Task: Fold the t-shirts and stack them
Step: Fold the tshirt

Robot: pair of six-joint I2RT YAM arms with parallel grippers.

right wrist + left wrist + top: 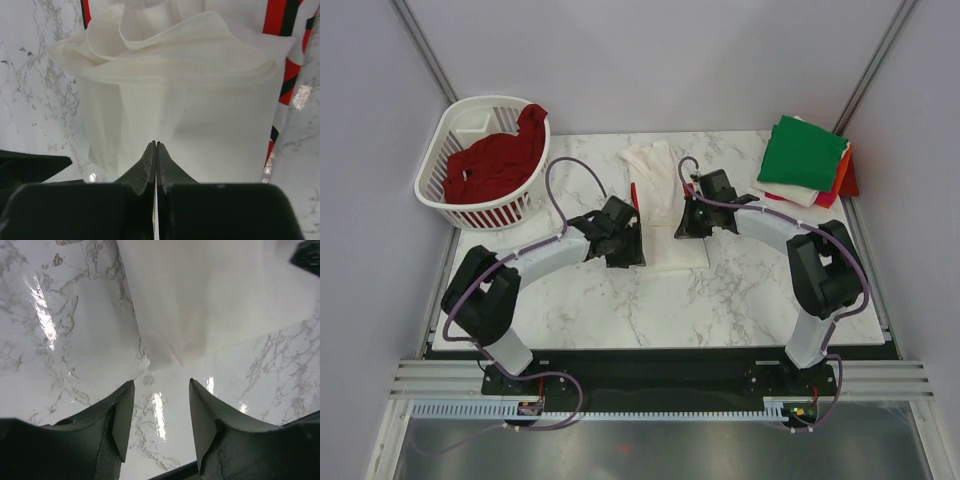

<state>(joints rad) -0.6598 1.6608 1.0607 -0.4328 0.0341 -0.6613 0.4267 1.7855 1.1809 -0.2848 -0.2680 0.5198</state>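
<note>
A white t-shirt with red print (665, 170) lies mid-table, bunched at the far end and flat toward me. My right gripper (684, 226) is shut above the shirt's near right part; in the right wrist view the shut tips (156, 145) hover above the white cloth (190, 100), and the red print (275, 20) shows at the right. My left gripper (624, 252) is open and empty just left of the flat part; in the left wrist view it (161, 390) hovers over bare marble, with the shirt's corner (210, 295) just ahead. A dark red t-shirt (495, 160) fills the basket.
A white slatted basket (432, 188) stands at the far left corner. A stack of folded shirts with a green one (805, 150) on top sits at the far right, with orange (842, 168) and white (782, 192) edges showing beneath. Grey walls enclose the marble table (620, 310).
</note>
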